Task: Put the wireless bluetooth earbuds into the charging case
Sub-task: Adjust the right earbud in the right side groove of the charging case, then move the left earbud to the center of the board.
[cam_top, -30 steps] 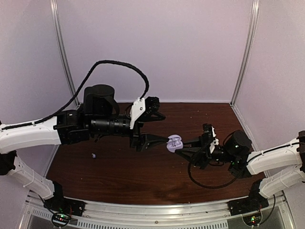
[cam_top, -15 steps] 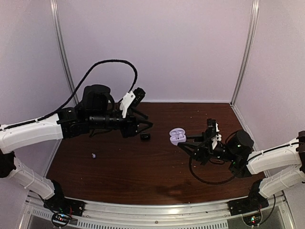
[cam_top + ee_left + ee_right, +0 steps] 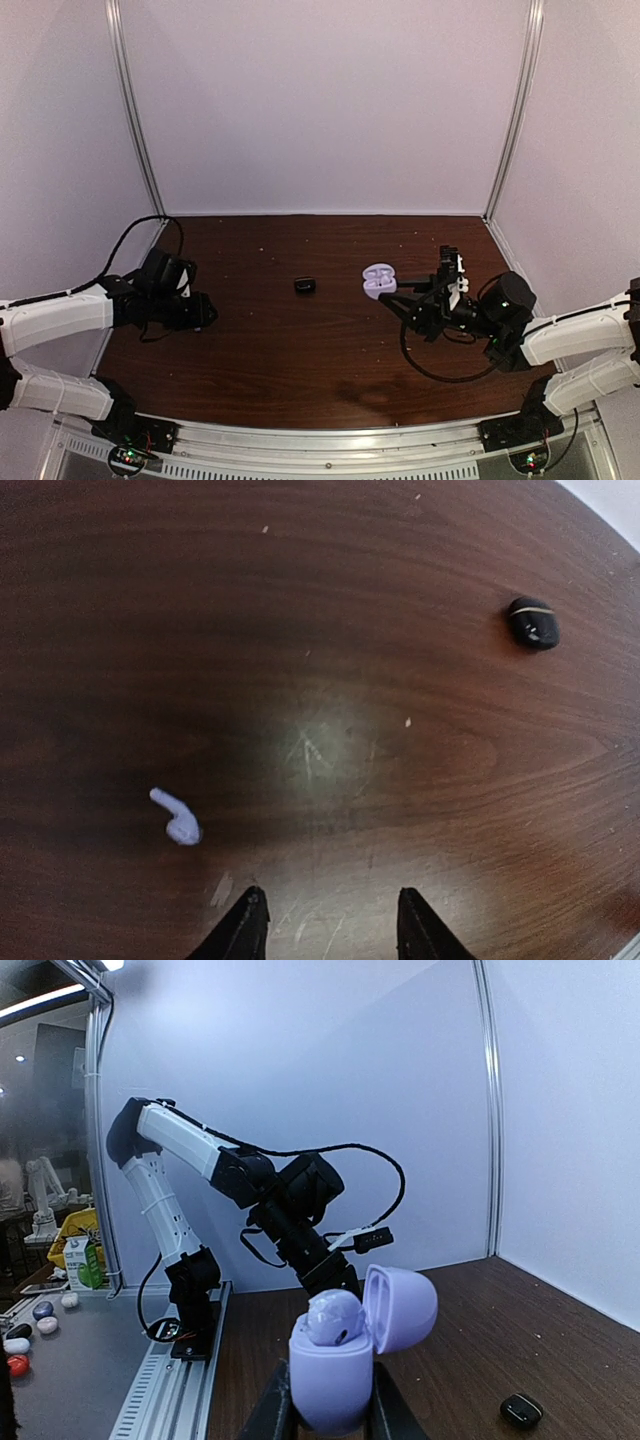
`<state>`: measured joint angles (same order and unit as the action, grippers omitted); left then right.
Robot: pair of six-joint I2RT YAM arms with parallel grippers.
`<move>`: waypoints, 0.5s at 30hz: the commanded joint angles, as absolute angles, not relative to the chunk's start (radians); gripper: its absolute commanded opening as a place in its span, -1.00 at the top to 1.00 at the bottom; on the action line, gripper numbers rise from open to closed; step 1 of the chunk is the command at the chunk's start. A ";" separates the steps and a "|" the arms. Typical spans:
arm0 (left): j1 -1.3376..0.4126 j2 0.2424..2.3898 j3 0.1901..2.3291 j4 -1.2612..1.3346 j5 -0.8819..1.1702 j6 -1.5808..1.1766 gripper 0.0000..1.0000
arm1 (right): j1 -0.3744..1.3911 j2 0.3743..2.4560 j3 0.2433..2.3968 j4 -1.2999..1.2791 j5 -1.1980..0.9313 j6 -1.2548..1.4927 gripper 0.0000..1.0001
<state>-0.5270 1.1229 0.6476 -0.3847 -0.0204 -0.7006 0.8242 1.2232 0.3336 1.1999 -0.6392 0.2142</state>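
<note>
The lavender charging case (image 3: pixel 345 1370) stands open, lid (image 3: pixel 402 1307) tipped back, with one earbud (image 3: pixel 335 1317) seated in it. My right gripper (image 3: pixel 332 1415) is shut on the case's lower half and holds it above the table; it also shows in the top view (image 3: pixel 378 281). The other earbud (image 3: pixel 176 820) lies on the wood, just ahead and left of my left gripper (image 3: pixel 330 925), which is open and empty. In the top view the left gripper (image 3: pixel 203 312) is low at the table's left side and that earbud is hidden.
A small black oval object (image 3: pixel 305 286) lies mid-table, also in the left wrist view (image 3: pixel 532 622) and the right wrist view (image 3: pixel 522 1409). White walls with metal posts (image 3: pixel 135 110) enclose the table. A rail (image 3: pixel 330 445) runs along the near edge.
My left arm has pulled back from the case to the left side and come down low over the table. My right gripper has shifted the case slightly right and back.
</note>
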 commanded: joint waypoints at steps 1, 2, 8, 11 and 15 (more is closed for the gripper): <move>-0.529 1.134 0.581 -0.345 -0.128 -0.822 0.06 | 0.816 1.223 0.324 1.223 -0.636 0.226 1.00; -0.529 1.143 0.571 -0.323 -0.149 -0.823 0.05 | 0.815 1.224 0.324 1.223 -0.637 0.227 1.00; -0.530 1.165 0.486 -0.194 -0.289 -0.830 0.04 | 0.812 1.227 0.327 1.221 -0.640 0.230 1.00; -0.529 1.193 0.470 -0.165 -0.319 -0.824 0.04 | 0.810 1.226 0.328 1.216 -0.640 0.229 1.00; -0.529 1.245 0.465 -0.123 -0.332 -0.799 0.06 | 0.809 1.229 0.334 1.213 -0.644 0.230 1.00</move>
<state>-0.5301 1.2045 0.4732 -0.2256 -0.2703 -0.8104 0.8173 1.2243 0.3336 1.1999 -0.6392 0.2169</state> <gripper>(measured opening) 0.475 0.205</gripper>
